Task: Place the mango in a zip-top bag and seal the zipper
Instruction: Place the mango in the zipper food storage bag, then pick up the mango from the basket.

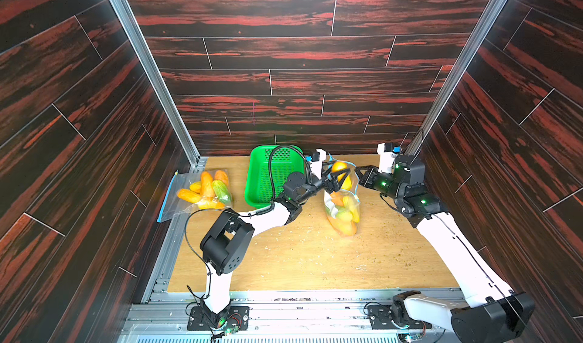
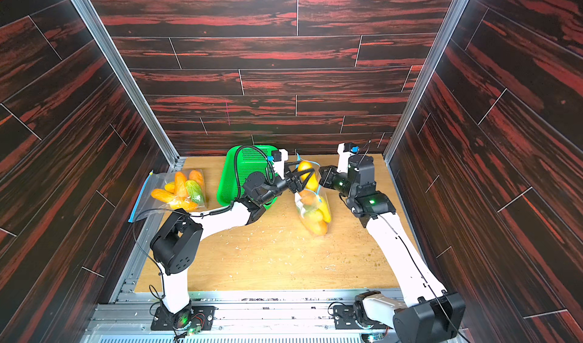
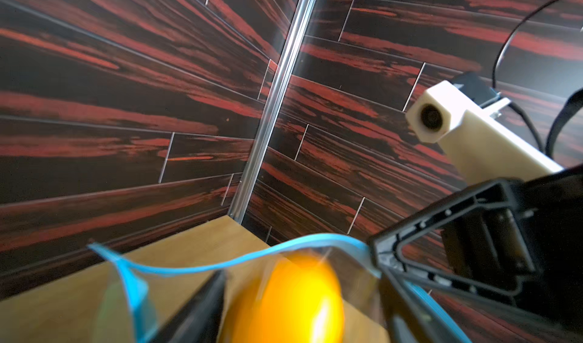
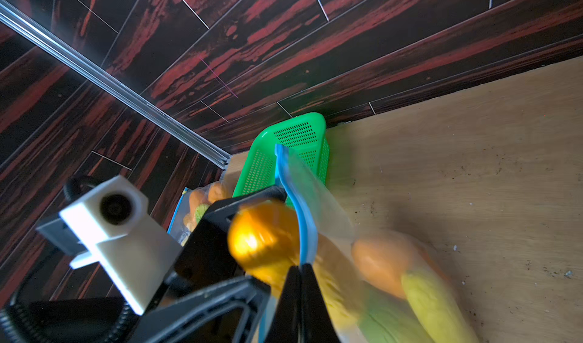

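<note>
- Left gripper (image 1: 339, 171) spread, mango (image 3: 296, 300) between jaws, blurred, perhaps dropping.
- Right gripper (image 4: 299, 272) pressed together, pinching zip-top bag (image 1: 342, 213) by its zipper (image 4: 302, 224).
- Tension zipper; back left jaws straight out.

- Mango (image 3: 293, 300): motion-blurred, lower end cut by the frame edge.
- Bag (image 4: 328, 209): contents smeared, outlines unclear.
- Basket (image 1: 257, 183): near corner hidden behind left arm (image 1: 296, 187).

In a top view: left gripper (image 1: 341, 171) jaws spread either side of orange-yellow oval mango (image 1: 338, 167), at the mouth of upright clear plastic zip-top bag (image 1: 343, 213), several fruits inside; right gripper (image 1: 357, 170) closed on the bag's rim; green perforated plastic basket (image 1: 260, 176) stands behind left arm, on light wooden tabletop (image 1: 299, 262).
</note>
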You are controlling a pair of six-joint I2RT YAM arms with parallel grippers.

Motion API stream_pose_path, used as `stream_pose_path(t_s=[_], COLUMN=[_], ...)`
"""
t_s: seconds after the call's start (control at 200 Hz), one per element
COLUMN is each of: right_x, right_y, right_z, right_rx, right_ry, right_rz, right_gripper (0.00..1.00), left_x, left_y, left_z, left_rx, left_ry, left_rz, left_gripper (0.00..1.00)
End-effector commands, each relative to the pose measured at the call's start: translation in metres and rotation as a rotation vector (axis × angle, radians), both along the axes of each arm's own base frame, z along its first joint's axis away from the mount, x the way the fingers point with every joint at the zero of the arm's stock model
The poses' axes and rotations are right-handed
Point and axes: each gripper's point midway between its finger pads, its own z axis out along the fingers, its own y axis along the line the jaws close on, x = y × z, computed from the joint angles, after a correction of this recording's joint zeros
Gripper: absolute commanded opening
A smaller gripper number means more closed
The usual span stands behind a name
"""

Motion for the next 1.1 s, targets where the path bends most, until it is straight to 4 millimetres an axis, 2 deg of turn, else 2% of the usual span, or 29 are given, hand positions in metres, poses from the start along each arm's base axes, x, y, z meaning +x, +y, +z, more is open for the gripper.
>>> stream_pose_path(t_s=[0.0, 0.095, 0.17, 0.21, 0.225, 0.276, 0.391, 0.476, 0.616, 0.711, 0.782, 0.817, 0.877, 0.937, 1.057, 1.097], right_x=[0.005, 0.007, 0.006, 0.007, 0.007, 0.007, 0.005, 0.005, 0.005, 0.005, 0.004, 0.004, 0.003, 0.003, 0.001, 0.001], right_y=[-0.005, -0.008, -0.011, -0.013, -0.014, -0.017, -0.025, -0.03, -0.03, -0.028, -0.027, -0.027, -0.026, -0.026, -0.027, -0.027], right_z=[0.017, 0.012, 0.008, 0.004, 0.003, -0.001, -0.006, -0.007, -0.006, -0.01, -0.013, -0.015, -0.018, -0.02, -0.022, -0.023], right_rx=[0.011, 0.012, 0.003, -0.004, -0.006, -0.011, -0.016, -0.017, -0.015, -0.006, -0.001, -0.001, -0.005, -0.01, -0.011, -0.01], right_ry=[-0.042, -0.032, -0.026, -0.022, -0.021, -0.015, -0.007, -0.01, -0.017, -0.006, 0.0, 0.004, 0.012, 0.019, 0.022, 0.022], right_rz=[-0.021, -0.026, -0.034, -0.04, -0.042, -0.047, -0.055, -0.061, -0.051, -0.039, -0.035, -0.032, -0.03, -0.026, -0.025, -0.025], right_gripper=[0.0, 0.0, 0.0, 0.0, 0.0, 0.0, 0.0, 0.0, 0.0, 0.0, 0.0, 0.0, 0.0, 0.0, 0.0, 0.0], left_x=[-0.011, -0.012, -0.008, -0.004, -0.008, -0.005, 0.007, 0.014, 0.016, 0.011, 0.012, 0.017, 0.021, 0.009, 0.017, 0.014], left_y=[0.015, 0.025, 0.043, 0.054, 0.061, 0.081, 0.134, 0.181, 0.23, 0.243, 0.248, 0.248, 0.241, 0.227, 0.226, 0.225], left_z=[0.037, 0.044, 0.051, 0.047, 0.056, 0.058, 0.029, -0.013, -0.07, -0.112, -0.132, -0.149, -0.161, -0.174, -0.201, -0.209], left_rx=[-0.04, -0.038, -0.053, -0.05, -0.059, -0.042, 0.17, 0.44, 0.798, 1.039, 1.164, 1.211, 1.259, 1.307, 1.402, 1.428], left_ry=[-0.056, -0.033, 0.002, 0.039, 0.034, 0.063, 0.192, 0.331, 0.491, 0.584, 0.625, 0.655, 0.667, 0.69, 0.712, 0.735], left_rz=[0.009, 0.013, 0.041, 0.056, 0.06, 0.095, 0.306, 0.495, 0.536, 0.46, 0.425, 0.394, 0.319, 0.144, 0.066, 0.013], left_gripper=[0.86, 0.98, 0.99, 1.0, 1.0, 1.0, 1.0, 1.0, 0.98, 0.97, 0.95, 0.95, 0.93, 0.92, 0.92, 0.92])
